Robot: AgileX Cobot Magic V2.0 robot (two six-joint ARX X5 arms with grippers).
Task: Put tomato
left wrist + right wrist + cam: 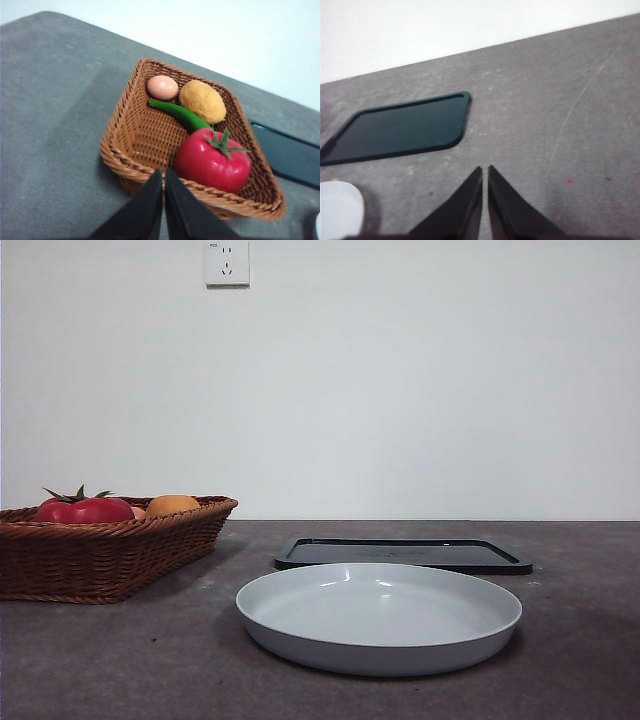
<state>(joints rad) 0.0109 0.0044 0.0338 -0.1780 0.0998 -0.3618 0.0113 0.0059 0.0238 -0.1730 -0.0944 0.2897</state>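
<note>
Nearest you in the front view sits the grey plate (379, 618), empty, with the black tray (403, 555) just behind it and the wicker basket (100, 550) off to the left. The tomato (85, 509) lies in that basket, only its red top and green stalk showing over the rim. Neither arm appears in this view.

Your left gripper (163, 176) hangs just short of the near rim of the basket, jaws pressed almost together and holding nothing. Your right gripper (485, 172) waits over bare table to the right of the tray, jaws likewise closed to a slit and empty.

The step in hand looks like the reach for the tomato, so use the left arm. Open the jaws wide before you descend; they are too narrow for so round a fruit. Come straight down over the red body, clear of the stalk, and close gently, since the glossy skin may slip. Mind the green pepper (181, 114) touching the tomato's far side, and lift well clear of the rim before you carry it away.

The left wrist view shows what the front view hides: the pepper, the whole of the egg (162, 87) and the orange fruit (202, 101) at the far end of the basket. Only the front view shows the plate whole, a likely place to set the tomato.
</note>
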